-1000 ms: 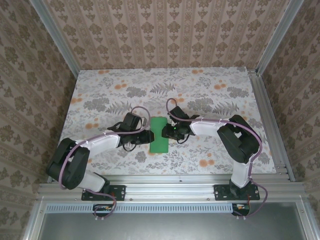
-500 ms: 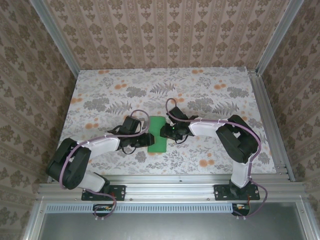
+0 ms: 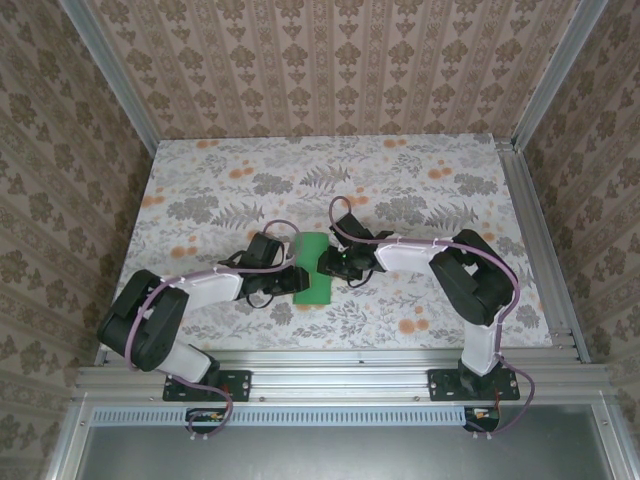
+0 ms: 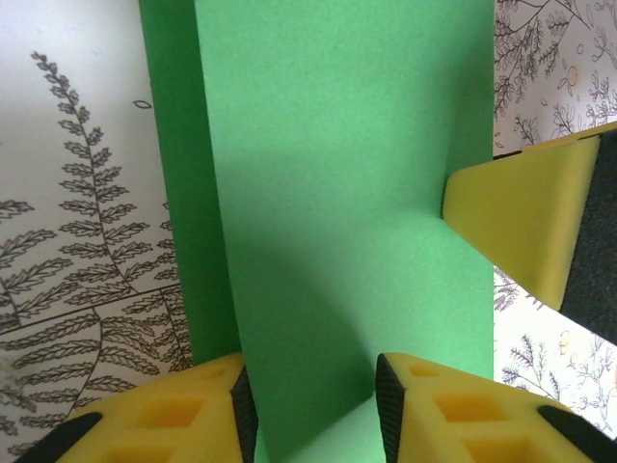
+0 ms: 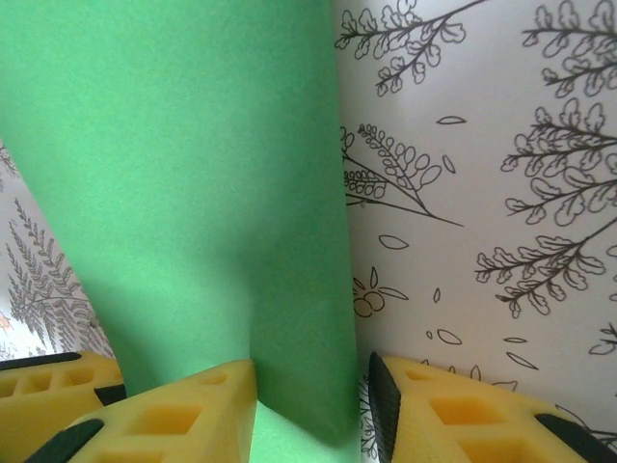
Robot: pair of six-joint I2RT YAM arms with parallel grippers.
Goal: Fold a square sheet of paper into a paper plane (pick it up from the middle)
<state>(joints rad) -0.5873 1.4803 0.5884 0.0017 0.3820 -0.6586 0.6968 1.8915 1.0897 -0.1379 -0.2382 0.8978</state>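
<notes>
Paper (image 3: 313, 288): thin, matte, plain bright green, no marks. From above it reads as a narrow upright rectangle, folded lengthwise, lying on the table (image 3: 420, 190) between the two arms, nearer the front edge than the back. The table surface is pale with a printed fern-and-flower pattern and looks flat and dull.

Left wrist view: two layers show, an upper flap with a straight long edge over a darker strip along its left side. A soft shadow runs down the middle of the flap.

Left gripper (image 4: 313, 417): yellow ribbed fingertips (image 4: 164, 420), blocky, standing part-way apart. The paper runs into the gap between them. I cannot tell whether they pinch it or only straddle it. A yellow wedge-shaped finger (image 4: 521, 227) of the other arm meets the paper's right edge.

Right gripper (image 5: 313, 415): same yellow fingers, also a moderate gap. The paper rises as a curved ridge into that gap and lies against the left finger (image 5: 183, 410). Grip not clear.

The near end of the paper is cut off by the frame edge in both wrist views. From above, both grippers cover the paper's mid-section sides.
</notes>
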